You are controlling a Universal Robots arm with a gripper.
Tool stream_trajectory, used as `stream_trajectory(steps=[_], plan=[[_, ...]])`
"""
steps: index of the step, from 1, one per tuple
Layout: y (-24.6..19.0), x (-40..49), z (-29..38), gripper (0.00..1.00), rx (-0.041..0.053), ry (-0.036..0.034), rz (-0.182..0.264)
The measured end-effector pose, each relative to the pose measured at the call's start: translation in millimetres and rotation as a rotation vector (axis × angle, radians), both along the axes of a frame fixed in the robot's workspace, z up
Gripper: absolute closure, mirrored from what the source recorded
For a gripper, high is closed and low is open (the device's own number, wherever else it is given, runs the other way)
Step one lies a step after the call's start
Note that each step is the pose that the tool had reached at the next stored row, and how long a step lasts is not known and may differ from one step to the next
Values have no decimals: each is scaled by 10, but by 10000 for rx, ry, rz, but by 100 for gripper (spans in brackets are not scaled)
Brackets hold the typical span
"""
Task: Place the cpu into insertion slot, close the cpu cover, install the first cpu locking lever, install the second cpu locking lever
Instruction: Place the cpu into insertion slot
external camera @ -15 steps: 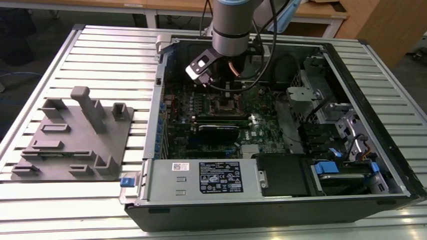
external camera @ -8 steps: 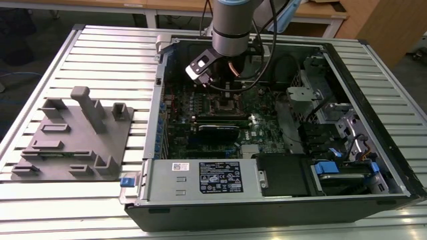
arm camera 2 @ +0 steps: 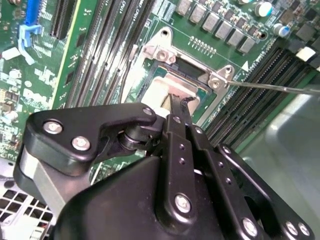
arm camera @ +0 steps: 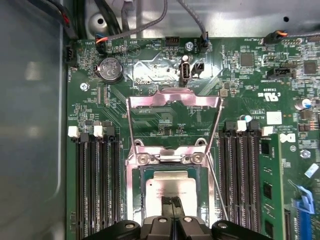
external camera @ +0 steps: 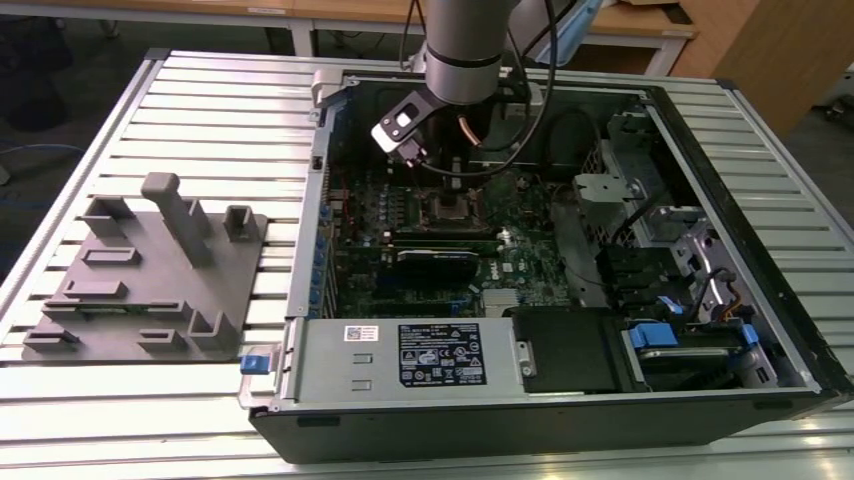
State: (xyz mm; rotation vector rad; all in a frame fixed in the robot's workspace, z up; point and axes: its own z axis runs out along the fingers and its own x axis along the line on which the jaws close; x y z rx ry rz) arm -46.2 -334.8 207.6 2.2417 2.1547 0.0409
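The worktop (external camera: 200,100) carries the open case (external camera: 534,425), which fills the centre and right of the exterior view. The arm (external camera: 467,50) drops in from 12 o'clock, wrist pitched steeply down over the board (arm camera: 90,105). The cover (arm camera: 175,97) stands swung open. The cpu (arm camera: 170,186) lies flat in the slot (arm camera: 142,182). It looks light and stiff, probably fragile underneath, and best held by its edges. The gripper (arm camera: 172,204), fingers pressed together on nothing, sits on or just over its top.

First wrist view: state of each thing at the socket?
Small silver-grey square cpu: lying flat in the dark square insertion slot.
Thin silver metal cpu cover frame: open, raised off the slot.
Thin metal wire locking lever: unlatched, standing free.
Black gripper: shut, poised over the cpu.
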Motion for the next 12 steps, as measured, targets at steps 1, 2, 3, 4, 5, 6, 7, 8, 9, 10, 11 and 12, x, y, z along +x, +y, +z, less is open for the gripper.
stream_trajectory(steps=[1,2,3,4,5,6,7,8,9,10,11,12], plan=[[0,0,13,90,0,0,0],[0,0,19,90,0,0,0],[0,0,23,90,1,-1,0],[0,1,25,90,1,-2,1],[0,0,25,90,2,-3,0],[0,0,26,90,1,-3,0],[0,0,26,90,0,-3,1],[0,2,26,90,0,-2,1],[0,9,27,90,-2,-1,1],[0,16,27,90,-1,-2,0],[0,25,26,90,-1,-2,1],[0,29,26,90,0,-2,1]])
